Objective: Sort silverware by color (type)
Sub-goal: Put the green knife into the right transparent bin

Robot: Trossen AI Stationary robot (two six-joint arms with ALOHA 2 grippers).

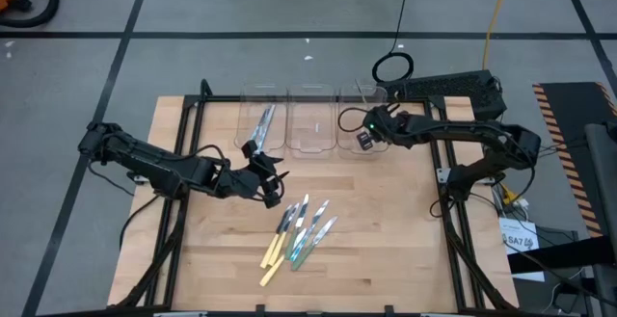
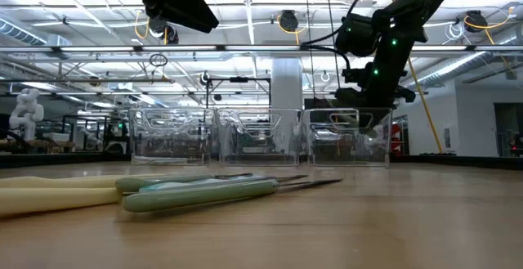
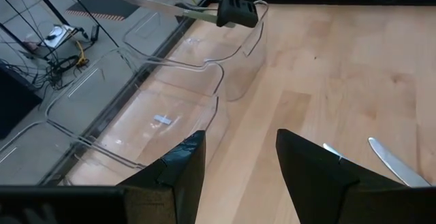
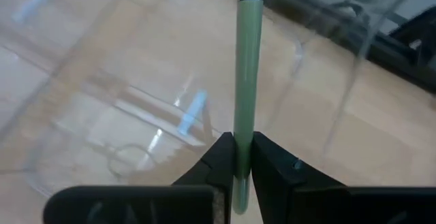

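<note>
At the top middle of the high view, three clear bins (image 1: pixel 310 122) stood side by side along the far edge of the wooden table (image 1: pixel 386 240). The right gripper (image 1: pixel 366 136) hung over the rightmost bin (image 1: pixel 359 115), and its fingers pinched a green-handled utensil (image 4: pixel 246 74) tight between them. In the right wrist view the green handle ran straight out from the fingertips, over the clear walls of the bin. The left gripper (image 1: pixel 273 184) sat at the middle left of the high view, just above the pile of silverware (image 1: pixel 297 235), with its fingers (image 3: pixel 174 169) spread apart and nothing between them. The pile lay in the lower middle, with yellow, green and blue handles close together. Bare wood lay wide all around the pile, mostly to the right.
</note>
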